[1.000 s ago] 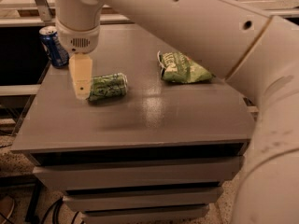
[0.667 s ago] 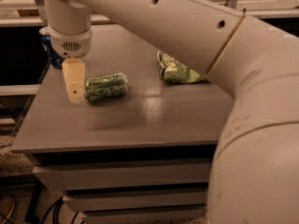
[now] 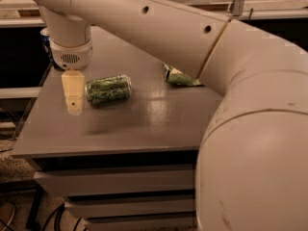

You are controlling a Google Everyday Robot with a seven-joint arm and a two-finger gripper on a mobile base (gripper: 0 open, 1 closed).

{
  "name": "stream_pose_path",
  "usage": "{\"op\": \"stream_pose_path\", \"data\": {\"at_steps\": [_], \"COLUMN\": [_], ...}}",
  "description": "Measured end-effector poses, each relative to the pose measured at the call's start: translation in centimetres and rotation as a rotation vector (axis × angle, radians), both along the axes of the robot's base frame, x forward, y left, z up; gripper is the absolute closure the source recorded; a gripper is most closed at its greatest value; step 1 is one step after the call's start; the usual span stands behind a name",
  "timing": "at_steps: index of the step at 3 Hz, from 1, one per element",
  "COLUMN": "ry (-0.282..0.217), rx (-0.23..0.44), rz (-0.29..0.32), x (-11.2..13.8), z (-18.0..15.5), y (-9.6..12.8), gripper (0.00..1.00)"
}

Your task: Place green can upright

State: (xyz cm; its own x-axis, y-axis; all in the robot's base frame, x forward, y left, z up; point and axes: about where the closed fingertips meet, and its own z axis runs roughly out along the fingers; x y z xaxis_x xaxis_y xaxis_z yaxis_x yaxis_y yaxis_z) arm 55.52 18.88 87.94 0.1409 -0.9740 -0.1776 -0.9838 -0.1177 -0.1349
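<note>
The green can (image 3: 108,89) lies on its side on the grey cabinet top (image 3: 144,124), left of the middle, its long axis running left to right. My gripper (image 3: 73,92) hangs from the white wrist (image 3: 71,57) just to the left of the can's left end, low over the top and beside the can, not around it. It holds nothing that I can see. My big white arm crosses the top and fills the right of the view.
A dark blue can (image 3: 45,38) stands at the back left corner, mostly hidden behind the wrist. A flat green snack bag (image 3: 178,77) lies at the back right, partly covered by the arm. Drawers (image 3: 115,182) sit below the front edge.
My gripper has moved left and a little lower, from over the can's left end to just beside it. The can has not moved.
</note>
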Motion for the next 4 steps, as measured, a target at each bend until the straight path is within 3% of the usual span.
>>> {"op": "stream_pose_path", "data": {"at_steps": [1,3,4], "ry": [0.016,0.020,0.018], "rx": [0.009,0.030,0.032], "rz": [-0.051,-0.091,-0.096], "x": [-0.2,0.3,0.7], "z": [-1.6,-3.5,-3.9], "y": [-0.9,-2.5,-3.1], "gripper": [0.00,0.00,0.18]}}
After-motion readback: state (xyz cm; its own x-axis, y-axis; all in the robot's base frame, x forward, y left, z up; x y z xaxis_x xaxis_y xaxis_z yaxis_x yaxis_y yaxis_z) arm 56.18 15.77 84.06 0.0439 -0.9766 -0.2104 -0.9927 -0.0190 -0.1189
